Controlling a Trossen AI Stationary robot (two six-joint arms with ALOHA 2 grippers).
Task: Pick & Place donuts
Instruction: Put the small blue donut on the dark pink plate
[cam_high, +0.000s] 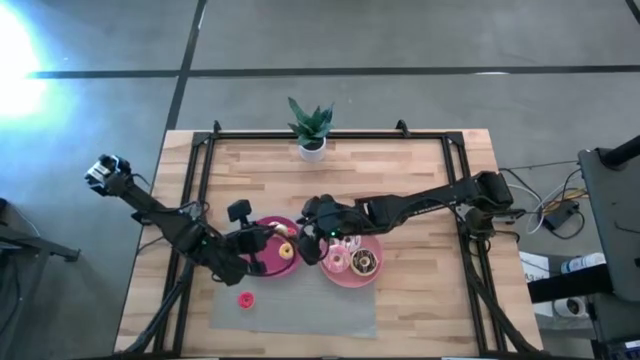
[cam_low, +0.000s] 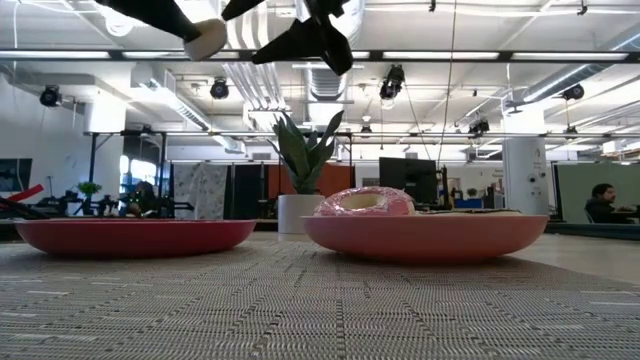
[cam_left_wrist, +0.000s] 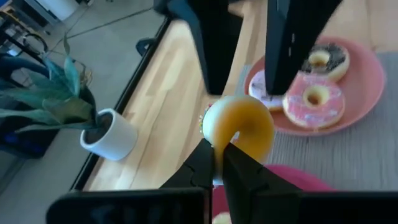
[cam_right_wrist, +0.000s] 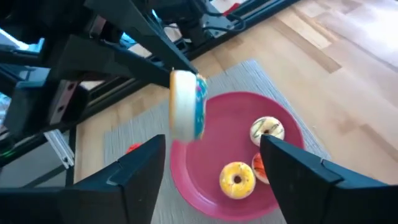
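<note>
The left gripper (cam_left_wrist: 219, 155), jaws clenched on a blue-iced donut (cam_left_wrist: 239, 127), holds it aloft at frame centre between the red plate (cam_high: 262, 262) and pink plate (cam_high: 375, 272), where the right gripper (cam_right_wrist: 211, 155), jaws released, waits, presumably for handover.

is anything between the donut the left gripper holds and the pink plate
Yes. The right gripper hangs open between the held donut and the pink plate, close to the left gripper.
</note>
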